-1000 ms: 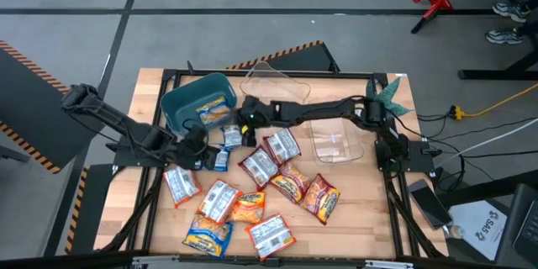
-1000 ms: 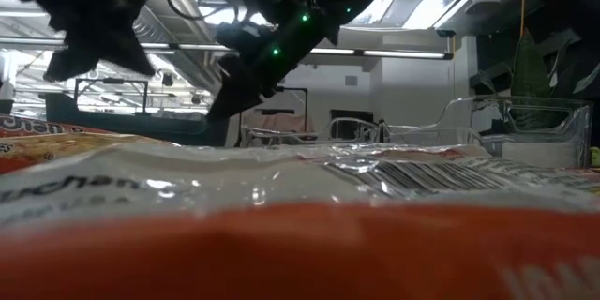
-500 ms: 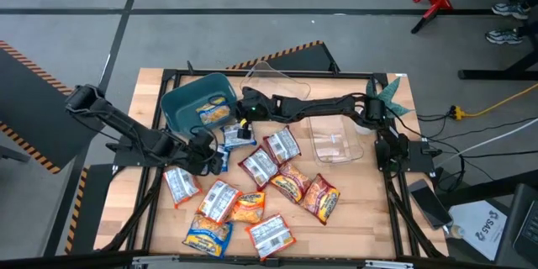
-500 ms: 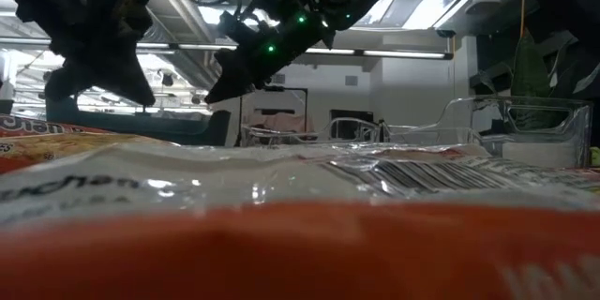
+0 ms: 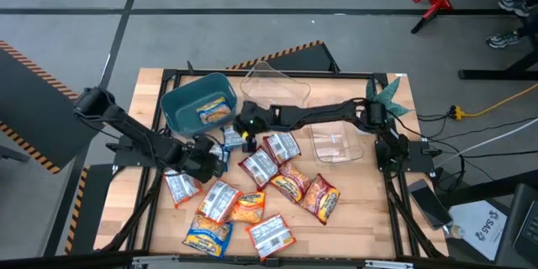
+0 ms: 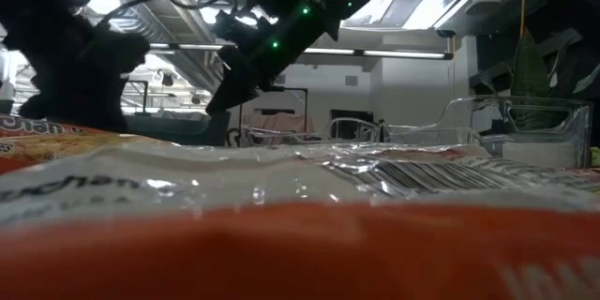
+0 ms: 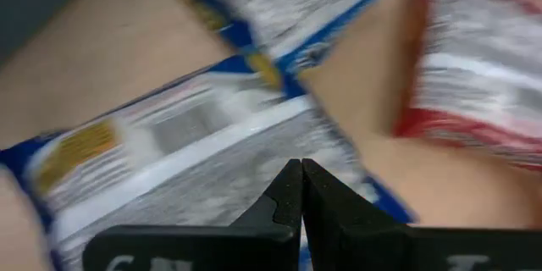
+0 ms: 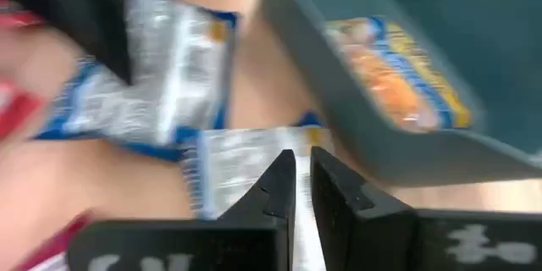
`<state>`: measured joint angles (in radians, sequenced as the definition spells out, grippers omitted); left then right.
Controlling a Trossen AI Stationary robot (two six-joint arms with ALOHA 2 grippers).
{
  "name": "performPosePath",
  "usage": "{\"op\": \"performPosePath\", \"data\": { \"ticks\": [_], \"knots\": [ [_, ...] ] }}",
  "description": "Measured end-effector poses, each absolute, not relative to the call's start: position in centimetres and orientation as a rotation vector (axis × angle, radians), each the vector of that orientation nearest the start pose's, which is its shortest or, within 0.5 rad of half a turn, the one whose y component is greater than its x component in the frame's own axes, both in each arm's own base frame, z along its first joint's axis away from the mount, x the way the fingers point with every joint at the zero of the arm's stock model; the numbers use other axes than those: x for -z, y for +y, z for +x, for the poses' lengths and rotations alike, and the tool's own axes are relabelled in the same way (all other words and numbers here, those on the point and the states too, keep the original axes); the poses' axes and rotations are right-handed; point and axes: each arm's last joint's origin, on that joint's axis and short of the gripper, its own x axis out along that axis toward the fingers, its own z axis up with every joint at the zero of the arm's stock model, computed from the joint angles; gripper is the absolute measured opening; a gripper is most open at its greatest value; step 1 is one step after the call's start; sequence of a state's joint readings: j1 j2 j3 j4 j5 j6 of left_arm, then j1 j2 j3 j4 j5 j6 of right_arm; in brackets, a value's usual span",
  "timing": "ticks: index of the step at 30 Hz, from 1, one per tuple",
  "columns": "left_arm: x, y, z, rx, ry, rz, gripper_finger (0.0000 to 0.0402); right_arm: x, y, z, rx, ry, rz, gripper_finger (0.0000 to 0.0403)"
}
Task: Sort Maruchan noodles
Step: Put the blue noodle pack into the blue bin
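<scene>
Several Maruchan noodle packets lie on the wooden table, among them a red-white one (image 5: 256,168) and an orange one (image 5: 248,206). One blue-yellow packet (image 5: 215,111) lies in the teal bin (image 5: 181,105). My right gripper (image 5: 239,130) reaches in from the right, next to the bin's near wall (image 8: 356,135). It is shut above a blue-edged packet (image 5: 231,139) that lies silvery back up. My left gripper (image 5: 210,155), shut, hovers low over a second blue-edged packet (image 7: 169,144). My left gripper (image 7: 301,165) points its shut fingertips down at the silvery back of the blue-edged packet (image 7: 212,195); whether they touch it I cannot tell. My right gripper (image 8: 302,154) holds nothing between the two fingers, which stand a narrow slit apart. The fingers slant down from the table's right.
Two clear plastic containers stand at the back, one (image 5: 273,80) to the right of the bin and one (image 5: 336,139) under my right arm. More packets (image 5: 290,183) fill the table's middle and near part, and one close to the low camera (image 6: 300,244) blocks most of that view.
My left gripper has come down and slightly toward the table's near edge, over the blue-edged packets, and has stayed shut. My right gripper has shut beside the bin, has drawn a little toward the far edge and has come back.
</scene>
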<state>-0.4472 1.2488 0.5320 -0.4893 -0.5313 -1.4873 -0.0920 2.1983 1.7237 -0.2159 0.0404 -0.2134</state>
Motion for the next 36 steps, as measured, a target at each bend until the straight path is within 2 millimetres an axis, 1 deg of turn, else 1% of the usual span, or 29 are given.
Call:
{"op": "performPosePath", "data": {
  "ticks": [5,7,9,13,16,18,21,24,27,29,31,33,36],
  "knots": [
    [-13.8,-7.4,18.7,-0.816,0.788,-0.778,0.0000,-19.3,-2.7,49.0,0.010,0.760,-0.198,0.0027],
    [-13.1,-7.8,19.2,-0.804,0.820,-0.809,0.0000,-19.1,-2.0,48.9,-0.012,0.786,-0.196,0.0027],
    [-12.6,-8.2,19.9,-0.765,0.794,-0.827,0.0000,-18.8,-1.2,48.6,-0.041,0.819,-0.195,0.0027],
    [-12.6,-9.2,21.6,-0.648,0.688,-0.947,0.0000,-18.5,-0.2,48.3,-0.140,0.855,-0.163,0.0027],
    [-13.4,-9.7,22.7,-0.545,0.593,-0.971,0.0000,-18.3,0.1,48.1,-0.198,0.880,-0.122,0.0028],
    [-13.9,-9.7,23.1,-0.530,0.568,-0.975,0.0000,-18.3,0.1,48.0,-0.198,0.888,-0.113,0.0028],
    [-14.4,-9.6,22.9,-0.536,0.569,-0.975,0.0000,-18.3,0.1,48.0,-0.226,0.886,-0.096,0.0028],
    [-15.8,-9.5,22.6,-0.522,0.546,-1.010,0.0000,-18.4,0.2,48.0,-0.230,0.882,-0.066,0.0028],
    [-17.2,-9.3,22.0,-0.547,0.566,-0.988,0.0000,-18.4,0.3,48.0,-0.255,0.880,-0.046,0.0028],
    [-18.2,-9.0,21.5,-0.593,0.611,-0.954,0.0000,-18.5,0.4,48.0,-0.292,0.867,-0.028,0.0028],
    [-18.8,-8.6,20.6,-0.682,0.707,-0.910,0.0000,-18.7,0.7,48.1,-0.325,0.844,-0.021,0.0028],
    [-18.9,-8.4,19.7,-0.765,0.813,-0.873,0.0000,-18.8,1.4,48.3,-0.344,0.822,-0.031,0.0032],
    [-18.8,-8.7,19.1,-0.776,0.859,-0.848,0.0000,-19.0,2.3,48.4,-0.365,0.789,-0.045,0.0059]
  ]
}}
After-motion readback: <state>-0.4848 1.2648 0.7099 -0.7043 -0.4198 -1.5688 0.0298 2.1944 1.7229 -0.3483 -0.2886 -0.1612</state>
